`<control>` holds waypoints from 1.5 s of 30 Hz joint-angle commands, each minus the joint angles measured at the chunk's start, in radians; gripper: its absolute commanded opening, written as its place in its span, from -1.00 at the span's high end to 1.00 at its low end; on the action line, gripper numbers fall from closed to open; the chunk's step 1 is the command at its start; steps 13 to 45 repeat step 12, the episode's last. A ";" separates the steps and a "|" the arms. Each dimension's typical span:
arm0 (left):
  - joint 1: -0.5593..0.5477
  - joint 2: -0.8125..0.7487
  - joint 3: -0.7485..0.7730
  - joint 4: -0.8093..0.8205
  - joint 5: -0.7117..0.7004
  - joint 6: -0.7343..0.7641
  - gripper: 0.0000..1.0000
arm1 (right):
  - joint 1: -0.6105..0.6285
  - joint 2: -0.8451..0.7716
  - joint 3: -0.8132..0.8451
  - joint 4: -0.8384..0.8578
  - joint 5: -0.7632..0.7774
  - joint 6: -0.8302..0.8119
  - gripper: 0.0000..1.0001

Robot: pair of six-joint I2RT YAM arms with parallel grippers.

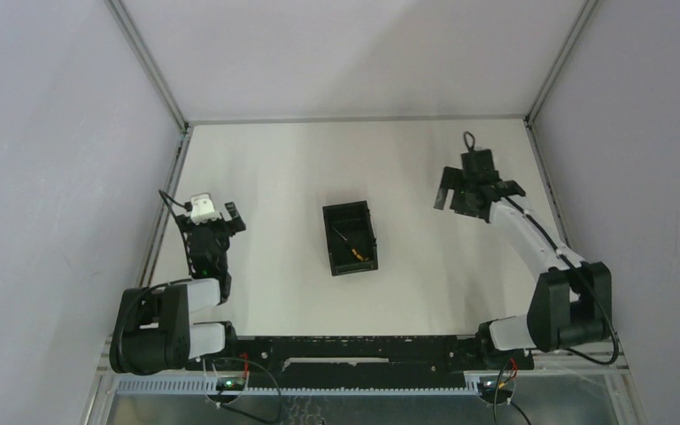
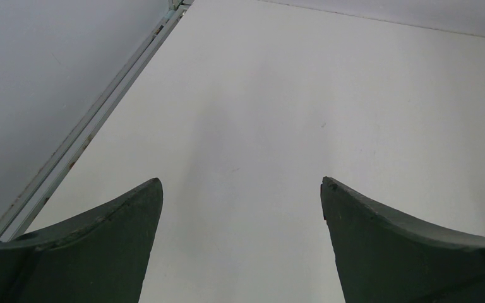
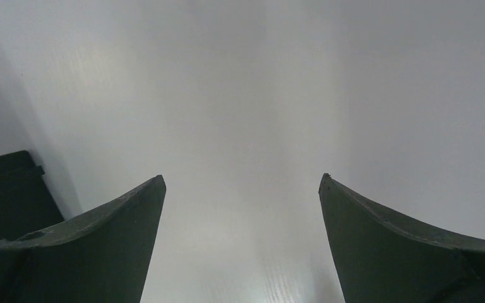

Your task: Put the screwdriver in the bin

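Note:
The small black bin (image 1: 351,237) stands open-topped in the middle of the table. The screwdriver (image 1: 358,255) lies inside it toward the near end, its yellow-orange handle and thin dark shaft showing. My left gripper (image 1: 212,221) is open and empty at the table's left side, well left of the bin; its wrist view (image 2: 241,183) shows only bare table between the fingers. My right gripper (image 1: 476,197) is open and empty to the right of the bin and farther back. In the right wrist view (image 3: 241,178) a corner of the bin (image 3: 9,189) shows at the left edge.
White enclosure walls with metal corner rails (image 1: 164,221) surround the table on the left, back and right. A rail along the left table edge (image 2: 82,142) shows in the left wrist view. The arm bases and a black bar (image 1: 354,347) run along the near edge.

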 commanded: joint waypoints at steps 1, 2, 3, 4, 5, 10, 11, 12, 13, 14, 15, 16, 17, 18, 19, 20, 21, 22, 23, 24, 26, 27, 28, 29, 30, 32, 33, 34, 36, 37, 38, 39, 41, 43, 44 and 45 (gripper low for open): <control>0.002 -0.007 0.028 0.029 -0.006 0.007 -1.00 | -0.085 -0.138 -0.077 0.139 -0.103 -0.031 -0.99; 0.002 -0.007 0.028 0.029 -0.006 0.008 -1.00 | -0.089 -0.164 -0.098 0.163 -0.095 -0.029 -0.99; 0.002 -0.007 0.028 0.029 -0.006 0.007 -1.00 | -0.088 -0.187 -0.118 0.184 -0.079 -0.029 -0.99; 0.002 -0.007 0.028 0.029 -0.007 0.008 -1.00 | -0.088 -0.207 -0.131 0.198 -0.066 -0.029 -0.99; 0.003 -0.007 0.029 0.029 -0.006 0.009 -1.00 | -0.088 -0.222 -0.140 0.208 -0.051 -0.032 -0.99; 0.002 -0.007 0.028 0.029 -0.006 0.009 -1.00 | -0.089 -0.255 -0.156 0.203 -0.010 -0.044 -0.98; 0.002 -0.007 0.029 0.029 -0.007 0.008 -1.00 | -0.090 -0.260 -0.156 0.201 -0.016 -0.045 -0.99; 0.002 -0.007 0.028 0.029 -0.007 0.009 -1.00 | -0.088 -0.265 -0.156 0.200 -0.026 -0.042 -0.99; 0.002 -0.007 0.028 0.029 -0.007 0.009 -1.00 | -0.088 -0.265 -0.156 0.200 -0.026 -0.042 -0.99; 0.002 -0.007 0.028 0.029 -0.007 0.009 -1.00 | -0.088 -0.265 -0.156 0.200 -0.026 -0.042 -0.99; 0.002 -0.007 0.028 0.029 -0.007 0.009 -1.00 | -0.088 -0.265 -0.156 0.200 -0.026 -0.042 -0.99; 0.002 -0.007 0.028 0.029 -0.007 0.009 -1.00 | -0.088 -0.265 -0.156 0.200 -0.026 -0.042 -0.99; 0.002 -0.007 0.028 0.029 -0.007 0.009 -1.00 | -0.088 -0.265 -0.156 0.200 -0.026 -0.042 -0.99; 0.002 -0.007 0.028 0.029 -0.007 0.009 -1.00 | -0.088 -0.265 -0.156 0.200 -0.026 -0.042 -0.99; 0.002 -0.007 0.028 0.029 -0.007 0.009 -1.00 | -0.088 -0.265 -0.156 0.200 -0.026 -0.042 -0.99; 0.002 -0.007 0.028 0.029 -0.007 0.009 -1.00 | -0.088 -0.265 -0.156 0.200 -0.026 -0.042 -0.99; 0.002 -0.007 0.028 0.029 -0.007 0.009 -1.00 | -0.088 -0.265 -0.156 0.200 -0.026 -0.042 -0.99; 0.002 -0.007 0.028 0.029 -0.007 0.009 -1.00 | -0.088 -0.265 -0.156 0.200 -0.026 -0.042 -0.99; 0.002 -0.007 0.028 0.029 -0.007 0.009 -1.00 | -0.088 -0.265 -0.156 0.200 -0.026 -0.042 -0.99; 0.002 -0.007 0.028 0.029 -0.007 0.009 -1.00 | -0.088 -0.265 -0.156 0.200 -0.026 -0.042 -0.99; 0.002 -0.007 0.028 0.029 -0.007 0.009 -1.00 | -0.088 -0.265 -0.156 0.200 -0.026 -0.042 -0.99; 0.002 -0.007 0.028 0.029 -0.007 0.009 -1.00 | -0.088 -0.265 -0.156 0.200 -0.026 -0.042 -0.99; 0.002 -0.007 0.028 0.029 -0.007 0.009 -1.00 | -0.088 -0.265 -0.156 0.200 -0.026 -0.042 -0.99; 0.002 -0.007 0.028 0.029 -0.007 0.009 -1.00 | -0.088 -0.265 -0.156 0.200 -0.026 -0.042 -0.99; 0.002 -0.007 0.028 0.029 -0.007 0.009 -1.00 | -0.088 -0.265 -0.156 0.200 -0.026 -0.042 -0.99; 0.002 -0.007 0.028 0.029 -0.007 0.009 -1.00 | -0.088 -0.265 -0.156 0.200 -0.026 -0.042 -0.99; 0.002 -0.007 0.028 0.029 -0.007 0.009 -1.00 | -0.088 -0.265 -0.156 0.200 -0.026 -0.042 -0.99; 0.002 -0.007 0.028 0.029 -0.007 0.009 -1.00 | -0.088 -0.265 -0.156 0.200 -0.026 -0.042 -0.99; 0.002 -0.007 0.028 0.029 -0.007 0.009 -1.00 | -0.088 -0.265 -0.156 0.200 -0.026 -0.042 -0.99; 0.002 -0.007 0.028 0.029 -0.007 0.009 -1.00 | -0.088 -0.265 -0.156 0.200 -0.026 -0.042 -0.99; 0.002 -0.007 0.028 0.029 -0.007 0.009 -1.00 | -0.088 -0.265 -0.156 0.200 -0.026 -0.042 -0.99; 0.002 -0.007 0.028 0.029 -0.007 0.009 -1.00 | -0.088 -0.265 -0.156 0.200 -0.026 -0.042 -0.99; 0.002 -0.007 0.028 0.029 -0.007 0.009 -1.00 | -0.088 -0.265 -0.156 0.200 -0.026 -0.042 -0.99; 0.002 -0.007 0.028 0.029 -0.007 0.009 -1.00 | -0.088 -0.265 -0.156 0.200 -0.026 -0.042 -0.99; 0.002 -0.007 0.028 0.029 -0.007 0.009 -1.00 | -0.088 -0.265 -0.156 0.200 -0.026 -0.042 -0.99; 0.002 -0.007 0.028 0.029 -0.007 0.009 -1.00 | -0.088 -0.265 -0.156 0.200 -0.026 -0.042 -0.99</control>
